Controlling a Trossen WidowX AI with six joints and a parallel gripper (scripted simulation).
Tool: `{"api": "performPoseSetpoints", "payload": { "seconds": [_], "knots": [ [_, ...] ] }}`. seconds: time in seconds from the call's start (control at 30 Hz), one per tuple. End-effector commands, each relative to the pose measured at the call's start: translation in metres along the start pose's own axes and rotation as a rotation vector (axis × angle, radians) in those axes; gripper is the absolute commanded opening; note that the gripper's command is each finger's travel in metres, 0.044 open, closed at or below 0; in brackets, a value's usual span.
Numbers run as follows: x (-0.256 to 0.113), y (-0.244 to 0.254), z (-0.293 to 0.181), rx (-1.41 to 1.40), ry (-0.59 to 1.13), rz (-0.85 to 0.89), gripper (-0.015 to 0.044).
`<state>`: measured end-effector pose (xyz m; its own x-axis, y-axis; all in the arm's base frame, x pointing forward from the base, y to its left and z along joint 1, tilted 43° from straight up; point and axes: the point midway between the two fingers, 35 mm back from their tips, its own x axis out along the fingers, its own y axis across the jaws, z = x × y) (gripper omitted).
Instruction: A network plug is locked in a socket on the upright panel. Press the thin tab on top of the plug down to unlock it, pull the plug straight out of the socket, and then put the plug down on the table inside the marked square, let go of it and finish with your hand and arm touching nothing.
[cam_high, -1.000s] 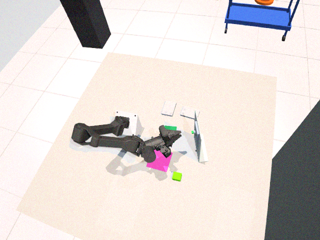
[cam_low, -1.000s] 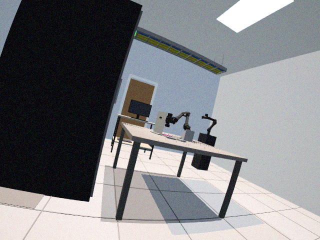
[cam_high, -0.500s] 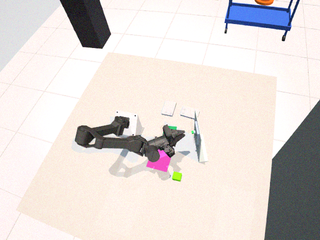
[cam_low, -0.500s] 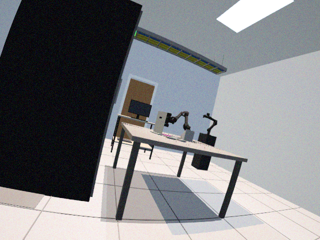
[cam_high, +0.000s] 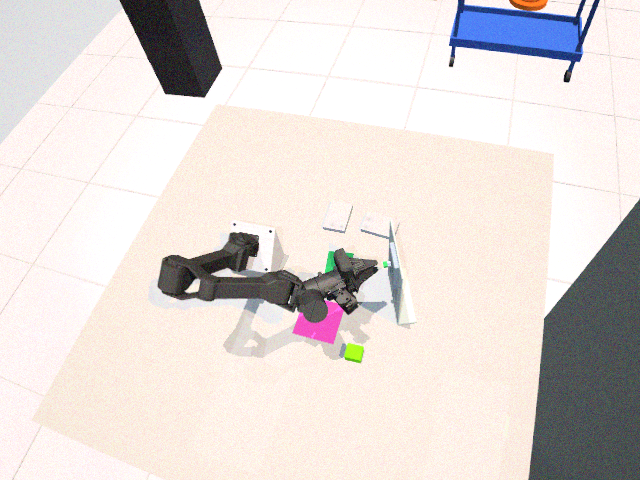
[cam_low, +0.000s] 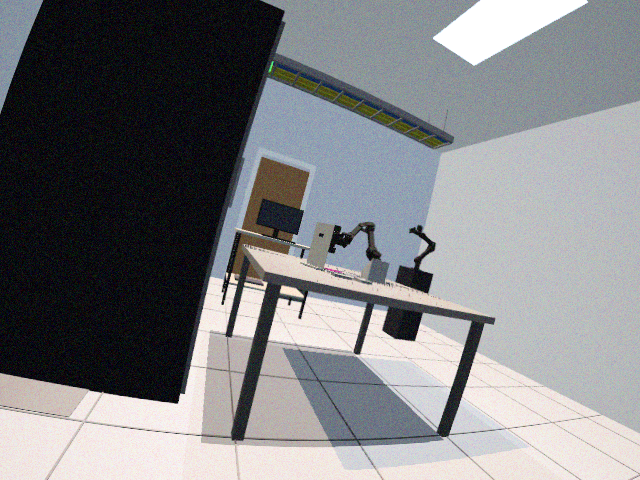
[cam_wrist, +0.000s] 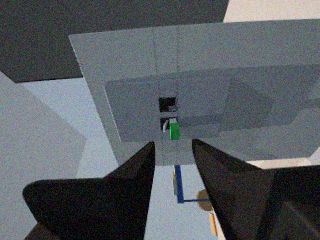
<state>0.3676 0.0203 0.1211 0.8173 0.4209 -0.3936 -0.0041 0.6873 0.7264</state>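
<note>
we're seeing a dark brown-black, matte jointed arm (cam_high: 237, 287) (cam_low: 367, 227), its slim links swelling into rounded joints, and a dark parallel-jaw gripper (cam_high: 375, 266) (cam_wrist: 173, 145) showing tapering, wedge-shaped fingers.
</note>
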Motion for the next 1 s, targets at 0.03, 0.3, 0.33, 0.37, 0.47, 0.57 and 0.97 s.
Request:
{"api": "performPoseSetpoints", "payload": {
  "seconds": [0.03, 0.3, 0.33, 0.37, 0.47, 0.57, 0.97],
  "knots": [
    [0.007, -0.001, 0.002, 0.005, -0.004, -0.004, 0.0156],
    [0.017, -0.001, 0.004, 0.006, -0.004, -0.003, 0.0156],
    [0.018, -0.001, 0.004, 0.006, -0.004, -0.003, 0.0156],
    [0.02, -0.001, 0.005, 0.006, -0.004, -0.003, 0.0156],
    [0.024, -0.001, 0.005, 0.006, -0.005, -0.003, 0.0156],
    [0.027, -0.001, 0.006, 0.006, -0.005, -0.002, 0.0156],
    [0.027, -0.001, 0.006, 0.006, -0.005, -0.002, 0.0044]
  ]
}}
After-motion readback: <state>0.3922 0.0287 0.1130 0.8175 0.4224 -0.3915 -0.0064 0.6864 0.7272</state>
